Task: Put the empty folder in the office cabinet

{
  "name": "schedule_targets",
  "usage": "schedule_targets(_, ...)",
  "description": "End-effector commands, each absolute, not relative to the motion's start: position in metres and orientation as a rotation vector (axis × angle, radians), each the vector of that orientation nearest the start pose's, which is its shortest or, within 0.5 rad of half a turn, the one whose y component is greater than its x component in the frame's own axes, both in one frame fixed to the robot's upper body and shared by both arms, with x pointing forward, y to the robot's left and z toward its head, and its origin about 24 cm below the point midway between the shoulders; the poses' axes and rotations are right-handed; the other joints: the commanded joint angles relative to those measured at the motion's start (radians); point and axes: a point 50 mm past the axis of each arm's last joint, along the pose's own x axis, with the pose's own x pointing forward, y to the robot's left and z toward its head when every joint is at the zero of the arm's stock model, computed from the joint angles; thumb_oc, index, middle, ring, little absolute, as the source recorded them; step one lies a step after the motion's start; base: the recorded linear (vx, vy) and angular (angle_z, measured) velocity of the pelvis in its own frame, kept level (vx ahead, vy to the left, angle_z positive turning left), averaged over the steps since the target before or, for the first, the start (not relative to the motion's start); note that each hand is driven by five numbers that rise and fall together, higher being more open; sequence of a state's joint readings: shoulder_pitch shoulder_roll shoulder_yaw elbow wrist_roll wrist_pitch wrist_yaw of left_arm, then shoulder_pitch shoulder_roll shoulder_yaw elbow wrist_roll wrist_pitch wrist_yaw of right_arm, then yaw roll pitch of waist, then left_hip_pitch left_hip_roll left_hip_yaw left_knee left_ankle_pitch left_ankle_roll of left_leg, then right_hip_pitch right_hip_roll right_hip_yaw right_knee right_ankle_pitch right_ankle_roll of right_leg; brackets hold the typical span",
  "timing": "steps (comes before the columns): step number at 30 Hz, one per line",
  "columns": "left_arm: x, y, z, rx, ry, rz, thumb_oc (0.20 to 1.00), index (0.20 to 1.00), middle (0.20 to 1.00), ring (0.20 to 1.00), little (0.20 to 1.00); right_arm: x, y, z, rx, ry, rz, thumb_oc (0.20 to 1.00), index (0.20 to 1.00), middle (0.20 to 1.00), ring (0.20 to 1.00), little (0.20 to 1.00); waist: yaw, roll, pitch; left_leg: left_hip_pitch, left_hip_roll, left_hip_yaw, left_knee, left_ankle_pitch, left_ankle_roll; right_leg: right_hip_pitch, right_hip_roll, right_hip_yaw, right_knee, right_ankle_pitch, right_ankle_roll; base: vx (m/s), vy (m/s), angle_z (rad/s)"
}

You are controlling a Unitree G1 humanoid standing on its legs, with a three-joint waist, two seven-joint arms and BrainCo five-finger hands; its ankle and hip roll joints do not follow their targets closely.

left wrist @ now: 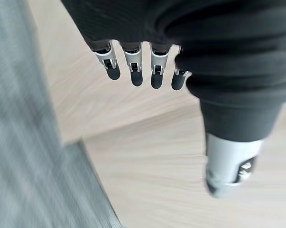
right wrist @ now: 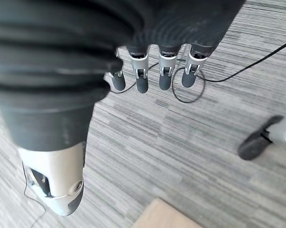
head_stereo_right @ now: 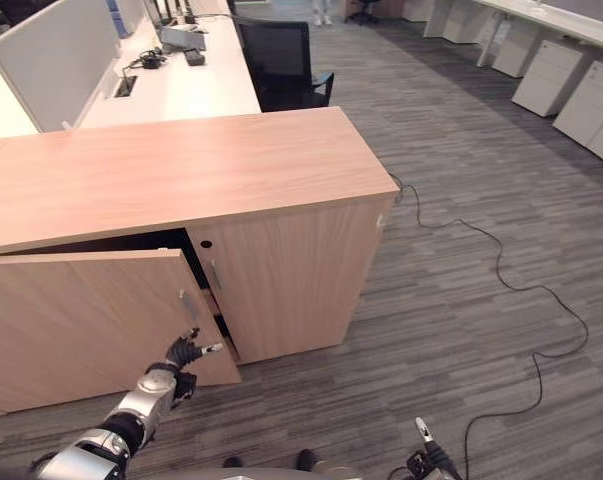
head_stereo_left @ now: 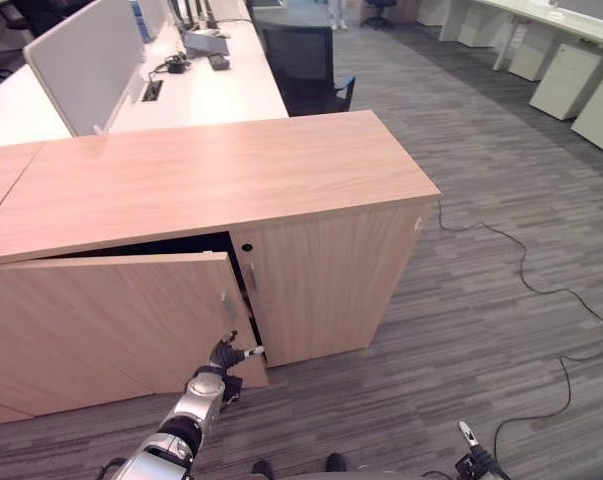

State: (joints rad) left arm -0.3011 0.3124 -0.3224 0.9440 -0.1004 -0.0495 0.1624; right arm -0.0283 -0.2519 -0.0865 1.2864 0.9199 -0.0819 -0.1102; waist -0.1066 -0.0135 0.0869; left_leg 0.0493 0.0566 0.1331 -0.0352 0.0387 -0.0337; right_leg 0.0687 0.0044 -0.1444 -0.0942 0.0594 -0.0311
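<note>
The light wood office cabinet (head_stereo_left: 211,175) stands in front of me. Its left door (head_stereo_left: 111,320) is swung partly outward, with a dark gap behind its top edge. The right door (head_stereo_left: 326,275) is closed. My left hand (head_stereo_left: 224,357) is low at the free edge of the left door, just under the door's handle (head_stereo_left: 224,305). In the left wrist view its fingers (left wrist: 133,71) are straight, hold nothing, and point at the door's wood face (left wrist: 157,180). My right hand (head_stereo_right: 426,458) hangs low at the right over the carpet, fingers (right wrist: 142,78) relaxed and empty.
Behind the cabinet are white desks (head_stereo_left: 211,85) with a grey divider (head_stereo_left: 86,60) and a black office chair (head_stereo_left: 306,65). White drawer units (head_stereo_left: 566,80) line the far right. Grey carpet (head_stereo_left: 501,180) stretches to the right of the cabinet.
</note>
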Motion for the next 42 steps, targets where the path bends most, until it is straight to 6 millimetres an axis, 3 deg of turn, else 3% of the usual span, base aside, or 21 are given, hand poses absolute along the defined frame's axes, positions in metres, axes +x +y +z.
schedule_targets(1, 0.295, 0.239, -0.033, 0.623, 0.449, 0.109, 1.0, 1.0, 1.0, 1.0, 1.0, 0.095, -0.26, -0.154, 0.529, 0.976, -0.865, 1.0, 1.0, 1.0, 1.0, 1.0, 0.003, -0.011, -0.063, 0.004, -0.03, -0.006, 0.04, -0.092, 0.0, 0.031, -0.025, -0.01, 0.016, -0.082, 0.116, 0.03, 0.081, -0.14)
schedule_targets(4, 0.307, 0.253, -0.017, 0.704, 0.43, 0.141, 1.0, 1.0, 1.0, 1.0, 1.0, 0.096, -0.262, -0.153, 0.527, 0.978, -0.865, 1.0, 1.0, 1.0, 1.0, 1.0, 0.0, -0.005, -0.075, 0.036, -0.034, 0.002, -0.006, -0.081, 0.004, 0.033, -0.026, 0.001, 0.012, -0.078, 0.124, 0.03, 0.075, -0.16)
schedule_targets(6, 0.318, 0.277, 0.002, 0.77, 0.432, 0.22, 1.0, 1.0, 1.0, 1.0, 1.0, 0.098, -0.268, -0.151, 0.523, 0.969, -0.876, 1.0, 1.0, 1.0, 1.0, 1.0, -0.002, -0.001, -0.085, 0.062, -0.036, 0.01, -0.045, -0.069, 0.005, 0.036, -0.028, 0.006, 0.009, -0.075, 0.131, 0.02, 0.056, -0.03)
schedule_targets(7, 0.319, 0.277, 0.003, 0.77, 0.431, 0.22, 1.0, 1.0, 1.0, 1.0, 1.0, 0.099, -0.267, -0.151, 0.524, 0.968, -0.876, 1.0, 1.0, 1.0, 1.0, 1.0, -0.002, -0.002, -0.084, 0.063, -0.036, 0.011, -0.045, -0.069, 0.005, 0.036, -0.028, 0.006, 0.009, -0.075, 0.131, 0.02, 0.052, -0.07)
schedule_targets(8, 0.322, 0.297, 0.017, 0.807, 0.436, 0.281, 1.0, 1.0, 1.0, 1.0, 1.0, 0.1, -0.271, -0.15, 0.524, 0.962, -0.888, 1.0, 1.0, 1.0, 1.0, 1.0, -0.004, 0.0, -0.09, 0.07, -0.036, 0.017, -0.052, -0.07, 0.006, 0.036, -0.029, 0.011, 0.007, -0.072, 0.136, 0.01, 0.026, -0.07)
schedule_targets(9, 0.322, 0.297, 0.017, 0.807, 0.435, 0.282, 1.0, 1.0, 1.0, 1.0, 1.0, 0.1, -0.271, -0.15, 0.525, 0.962, -0.888, 1.0, 1.0, 1.0, 1.0, 1.0, -0.003, 0.0, -0.089, 0.071, -0.036, 0.018, -0.052, -0.07, 0.006, 0.037, -0.029, 0.011, 0.007, -0.072, 0.136, 0.01, 0.046, -0.1)
schedule_targets(10, 0.323, 0.313, 0.029, 0.819, 0.437, 0.336, 1.0, 1.0, 1.0, 1.0, 1.0, 0.098, -0.275, -0.149, 0.518, 0.967, -0.899, 1.0, 1.0, 1.0, 1.0, 1.0, -0.003, 0.0, -0.093, 0.073, -0.037, 0.024, -0.052, -0.072, 0.006, 0.037, -0.031, 0.013, 0.007, -0.069, 0.14, 0.0, 0.021, -0.12)
schedule_targets(12, 0.324, 0.32, 0.035, 0.828, 0.435, 0.357, 1.0, 1.0, 1.0, 1.0, 1.0, 0.097, -0.276, -0.149, 0.516, 0.97, -0.904, 1.0, 1.0, 1.0, 1.0, 1.0, -0.002, -0.001, -0.093, 0.075, -0.036, 0.027, -0.052, -0.073, 0.007, 0.037, -0.032, 0.013, 0.007, -0.067, 0.142, 0.0, 0.025, -0.11)
schedule_targets(13, 0.328, 0.329, 0.05, 0.848, 0.407, 0.388, 1.0, 1.0, 1.0, 1.0, 1.0, 0.097, -0.28, -0.148, 0.516, 0.969, -0.921, 1.0, 1.0, 1.0, 1.0, 1.0, 0.001, 0.0, -0.095, 0.073, -0.036, 0.029, -0.052, -0.072, 0.008, 0.037, -0.036, 0.014, 0.007, -0.065, 0.145, 0.0, 0.025, -0.05)
schedule_targets(20, 0.345, 0.333, 0.092, 0.908, 0.274, 0.431, 1.0, 1.0, 1.0, 1.0, 1.0, 0.093, -0.275, -0.15, 0.522, 0.979, -0.917, 1.0, 1.0, 1.0, 1.0, 1.0, 0.001, 0.0, -0.096, 0.066, -0.04, 0.032, -0.052, -0.07, 0.007, 0.029, -0.047, 0.005, 0.007, -0.057, 0.155, -0.01, 0.019, 0.0)
schedule_targets(26, 0.351, 0.324, 0.096, 0.909, 0.232, 0.415, 1.0, 1.0, 1.0, 1.0, 1.0, 0.1, -0.268, -0.151, 0.531, 0.965, -0.891, 1.0, 1.0, 1.0, 1.0, 1.0, -0.005, -0.001, -0.096, 0.062, -0.043, 0.033, -0.052, -0.07, 0.009, 0.023, -0.054, 0.005, 0.007, -0.05, 0.158, -0.01, 0.01, 0.01)
schedule_targets(30, 0.348, 0.312, 0.078, 0.853, 0.253, 0.368, 1.0, 1.0, 1.0, 1.0, 1.0, 0.102, -0.265, -0.151, 0.528, 0.966, -0.873, 1.0, 1.0, 1.0, 1.0, 1.0, -0.007, 0.001, -0.098, 0.061, -0.047, 0.033, -0.052, -0.071, 0.011, 0.023, -0.057, 0.006, 0.007, -0.049, 0.16, 0.0, 0.008, 0.0)
schedule_targets(33, 0.333, 0.293, 0.039, 0.493, 0.312, 0.293, 1.0, 1.0, 1.0, 1.0, 1.0, 0.099, -0.265, -0.152, 0.518, 0.986, -0.858, 1.0, 1.0, 1.0, 1.0, 1.0, -0.004, 0.005, -0.1, 0.066, -0.048, 0.032, -0.052, -0.075, 0.014, 0.027, -0.06, 0.005, 0.007, -0.052, 0.159, 0.01, 0.013, 0.0)
schedule_targets(34, 0.319, 0.287, 0.013, 0.286, 0.373, 0.277, 1.0, 1.0, 1.0, 1.0, 1.0, 0.097, -0.266, -0.152, 0.511, 0.999, -0.849, 1.0, 1.0, 1.0, 1.0, 1.0, -0.002, 0.007, -0.102, 0.065, -0.049, 0.033, -0.052, -0.076, 0.015, 0.027, -0.061, 0.004, 0.007, -0.053, 0.158, 0.0, 0.0, 0.0)
schedule_targets(35, 0.318, 0.288, 0.013, 0.285, 0.374, 0.277, 1.0, 1.0, 1.0, 1.0, 1.0, 0.097, -0.267, -0.152, 0.509, 0.999, -0.849, 1.0, 1.0, 1.0, 1.0, 1.0, -0.003, 0.008, -0.103, 0.065, -0.049, 0.033, -0.052, -0.076, 0.015, 0.027, -0.061, 0.004, 0.007, -0.053, 0.158, 0.01, 0.028, -0.06)
schedule_targets(37, 0.297, 0.28, -0.013, 0.048, 0.405, 0.288, 1.0, 1.0, 1.0, 1.0, 1.0, 0.094, -0.269, -0.152, 0.515, 1.004, -0.854, 1.0, 1.0, 1.0, 1.0, 1.0, 0.0, 0.008, -0.102, 0.067, -0.05, 0.033, -0.052, -0.077, 0.016, 0.028, -0.062, 0.005, 0.007, -0.054, 0.156, 0.01, 0.018, -0.09)
schedule_targets(42, 0.249, 0.258, -0.071, -0.126, 0.579, 0.312, 1.0, 1.0, 1.0, 1.0, 1.0, 0.088, -0.272, -0.153, 0.533, 1.008, -0.891, 1.0, 1.0, 1.0, 1.0, 1.0, 0.007, 0.001, -0.105, 0.069, -0.052, 0.03, -0.052, -0.081, 0.02, 0.032, -0.064, 0.008, 0.007, -0.055, 0.153, 0.01, 0.013, -0.08)
